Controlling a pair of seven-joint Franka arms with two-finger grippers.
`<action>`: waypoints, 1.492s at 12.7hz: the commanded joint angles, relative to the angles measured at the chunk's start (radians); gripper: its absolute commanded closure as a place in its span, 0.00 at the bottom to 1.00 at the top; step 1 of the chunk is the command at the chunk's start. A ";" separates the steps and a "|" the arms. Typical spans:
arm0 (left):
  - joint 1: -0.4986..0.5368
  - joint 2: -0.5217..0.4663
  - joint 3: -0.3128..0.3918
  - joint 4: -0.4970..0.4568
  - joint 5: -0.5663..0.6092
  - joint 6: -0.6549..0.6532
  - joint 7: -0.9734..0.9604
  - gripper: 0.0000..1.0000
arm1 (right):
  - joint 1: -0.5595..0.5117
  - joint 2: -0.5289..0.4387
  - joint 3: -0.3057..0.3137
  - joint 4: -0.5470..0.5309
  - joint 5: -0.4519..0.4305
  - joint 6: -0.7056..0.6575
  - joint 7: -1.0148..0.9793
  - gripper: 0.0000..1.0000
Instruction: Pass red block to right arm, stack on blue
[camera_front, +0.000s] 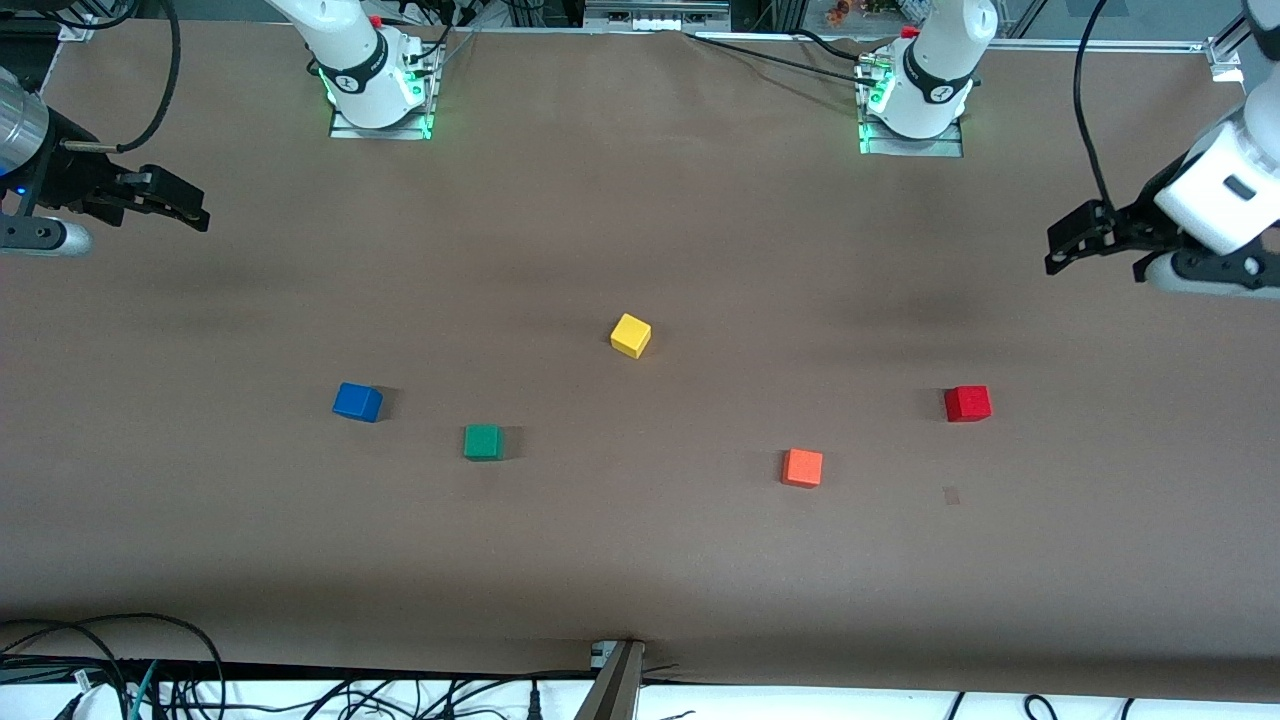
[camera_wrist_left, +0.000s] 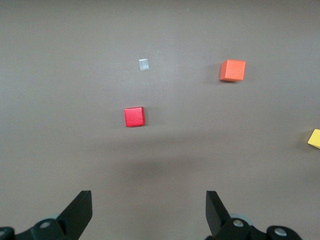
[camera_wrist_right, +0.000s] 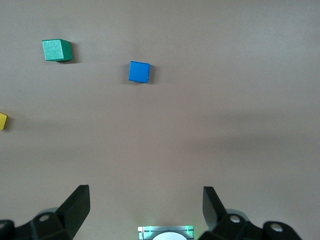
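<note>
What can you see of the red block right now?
The red block is a small bright red cube with flat matte faces and crisp edges. It sits flat on the brown table toward the left arm's end, untouched. The orange cube lies nearer the front camera. The left gripper hangs open above the table, apart from it.

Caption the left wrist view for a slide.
Open left gripper hangs above the table, red block ahead, orange cube off to one side.

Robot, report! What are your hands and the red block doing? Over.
Left gripper open, empty, up at its table end. Right gripper open, waiting. Red block untouched on table; blue block bare. Nothing in the way.
</note>
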 joint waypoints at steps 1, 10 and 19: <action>-0.002 0.104 0.001 0.054 0.022 -0.018 0.015 0.00 | -0.011 -0.005 0.011 -0.002 0.005 -0.006 0.012 0.00; 0.032 0.322 0.026 -0.027 0.024 0.166 0.013 0.00 | -0.011 -0.005 0.011 -0.003 0.005 -0.005 0.012 0.00; 0.055 0.483 0.027 -0.225 0.113 0.595 -0.039 0.00 | -0.011 -0.005 0.011 -0.002 0.005 -0.005 0.012 0.00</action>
